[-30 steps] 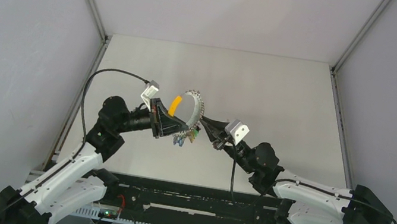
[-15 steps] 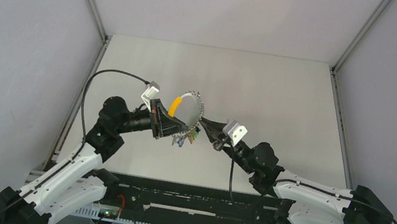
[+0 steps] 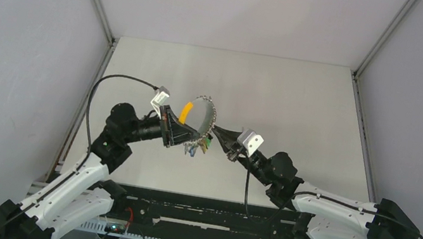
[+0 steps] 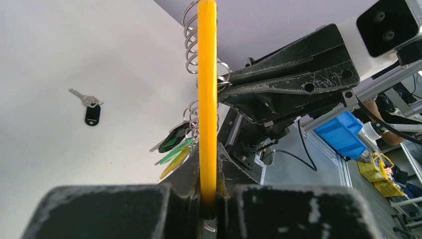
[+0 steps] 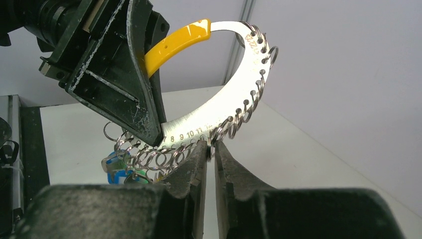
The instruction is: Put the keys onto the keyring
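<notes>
while the left gripper clamps the silvery metal keyring by its yellow-orange band and the right gripper pinches its wire loop, the small black-tagged key lies on the white table: light, likely slippery; grasp its head.

left pincer: gripping keyring | right pincer: at keyring's edge

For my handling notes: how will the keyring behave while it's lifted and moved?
Probably stiff: clamped at its yellow band, the keyring holds its arc in the air. Its hanging tags would likely swing. The small rings look loose, so they may rattle.
</notes>
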You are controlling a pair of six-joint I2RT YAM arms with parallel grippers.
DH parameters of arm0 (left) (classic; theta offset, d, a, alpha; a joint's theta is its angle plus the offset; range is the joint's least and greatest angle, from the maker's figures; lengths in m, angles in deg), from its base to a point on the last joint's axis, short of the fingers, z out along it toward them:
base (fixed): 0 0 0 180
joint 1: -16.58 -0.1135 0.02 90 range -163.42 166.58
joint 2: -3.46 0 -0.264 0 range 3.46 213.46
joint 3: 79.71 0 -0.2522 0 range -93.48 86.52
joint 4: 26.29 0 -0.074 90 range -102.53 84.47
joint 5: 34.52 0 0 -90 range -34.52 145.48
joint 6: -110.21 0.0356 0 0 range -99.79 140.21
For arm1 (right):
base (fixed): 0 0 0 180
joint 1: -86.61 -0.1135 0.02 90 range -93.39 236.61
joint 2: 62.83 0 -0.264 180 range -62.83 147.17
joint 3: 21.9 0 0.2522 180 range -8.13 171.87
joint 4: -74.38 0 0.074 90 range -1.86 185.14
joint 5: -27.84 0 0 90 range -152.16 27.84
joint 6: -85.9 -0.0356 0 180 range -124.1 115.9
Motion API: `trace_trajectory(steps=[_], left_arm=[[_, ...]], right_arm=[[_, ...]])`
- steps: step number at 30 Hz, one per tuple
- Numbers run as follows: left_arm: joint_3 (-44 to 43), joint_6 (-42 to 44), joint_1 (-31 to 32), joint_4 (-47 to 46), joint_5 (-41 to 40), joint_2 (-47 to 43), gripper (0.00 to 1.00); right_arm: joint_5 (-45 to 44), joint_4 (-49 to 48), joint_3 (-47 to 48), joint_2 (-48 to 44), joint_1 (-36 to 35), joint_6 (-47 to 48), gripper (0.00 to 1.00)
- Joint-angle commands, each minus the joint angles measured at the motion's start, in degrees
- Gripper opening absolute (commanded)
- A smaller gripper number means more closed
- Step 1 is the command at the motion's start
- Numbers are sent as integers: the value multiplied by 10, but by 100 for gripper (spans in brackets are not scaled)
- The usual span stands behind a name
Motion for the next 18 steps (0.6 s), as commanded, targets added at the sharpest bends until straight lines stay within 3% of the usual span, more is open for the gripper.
trace_trajectory(steps=[1,6,18], left_arm=[[-25,11,1,-25,-8,-19,0],[-25,9,1,-25,-9,-24,0],[-23,17,1,-20,-5,-29,0]], right_arm=[[0,-11,3,-7,-5,9,12],[-3,-11,3,-3,-4,7,17],[15,20,3,-36,-4,10,14]])
